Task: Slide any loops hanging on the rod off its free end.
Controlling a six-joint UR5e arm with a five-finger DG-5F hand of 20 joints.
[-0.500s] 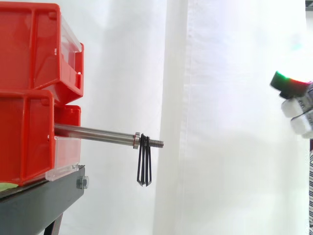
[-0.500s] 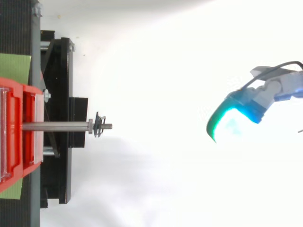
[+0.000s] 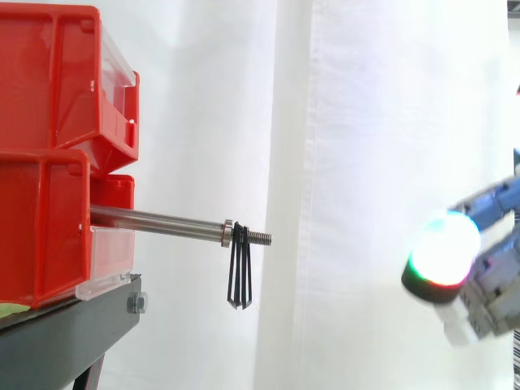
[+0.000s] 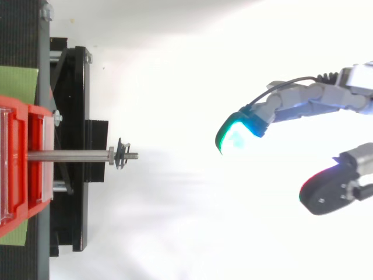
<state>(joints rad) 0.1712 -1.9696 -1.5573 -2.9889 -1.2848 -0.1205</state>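
Robot hand (image 4: 303,100) open and empty, well apart from black loops (image 3: 240,272) hanging on a steel rod (image 3: 154,219).
From above, the rod runs nine to three o'clock, free end (image 4: 135,156) toward three; the loops hang just short of it, at nine o'clock from the spread fingers (image 4: 238,129).

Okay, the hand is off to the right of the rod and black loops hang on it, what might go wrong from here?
The loops hang on the threaded tip of the rod, so they may snag on the threads when pushed. They are thin and bunched together, and the hand has thick pads, so it might carry off some and leave one. The open hand could also knock the rod's end.
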